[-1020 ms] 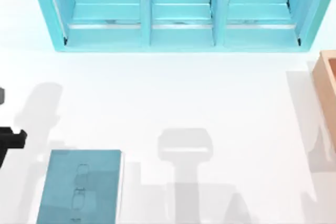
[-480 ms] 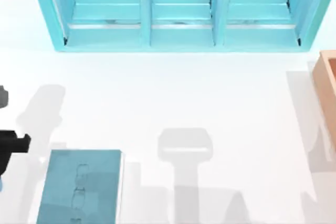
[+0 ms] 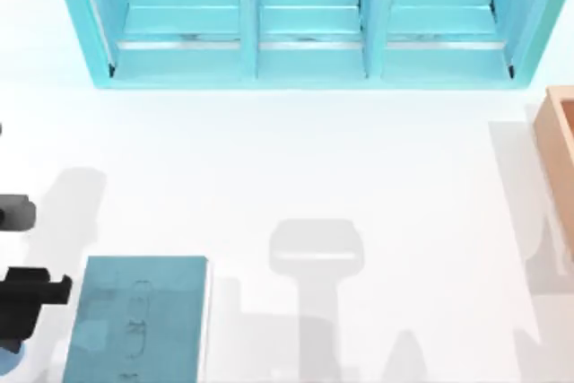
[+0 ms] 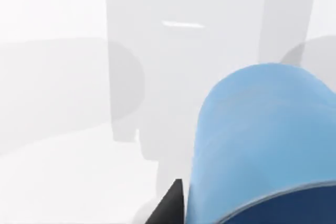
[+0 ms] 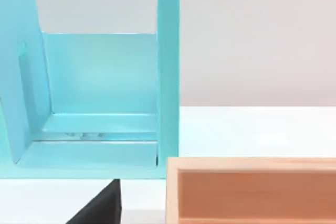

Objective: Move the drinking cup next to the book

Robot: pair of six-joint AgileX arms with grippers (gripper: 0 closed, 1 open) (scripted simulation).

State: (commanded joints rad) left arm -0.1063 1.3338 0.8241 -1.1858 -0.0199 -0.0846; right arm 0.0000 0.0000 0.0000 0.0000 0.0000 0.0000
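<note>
White table (image 3: 296, 159) seen from above, with a light-blue shelf unit (image 3: 309, 20) along the far edge and an orange-brown box (image 3: 558, 145) at the right edge. The teal book (image 3: 134, 320) lies flat at the near left, its white page edge facing right. The left gripper (image 3: 27, 298) stands just beside the book's left side, at the table's left border. A sliver of the blue cup (image 3: 9, 358) shows below it, near the book's lower left corner; in the left wrist view the cup (image 4: 262, 145) sits close under the camera, beside a dark fingertip (image 4: 170, 203). Whether the fingers clasp the cup or stand off it cannot be told. The step in hand appears to be carrying or setting the cup beside the book. If the cup is held, the next move calls for lowering it upright onto bare table clear of the cover, then letting go. The right arm idles near the box; one dark finger (image 5: 100, 205) shows in its wrist view.
</note>
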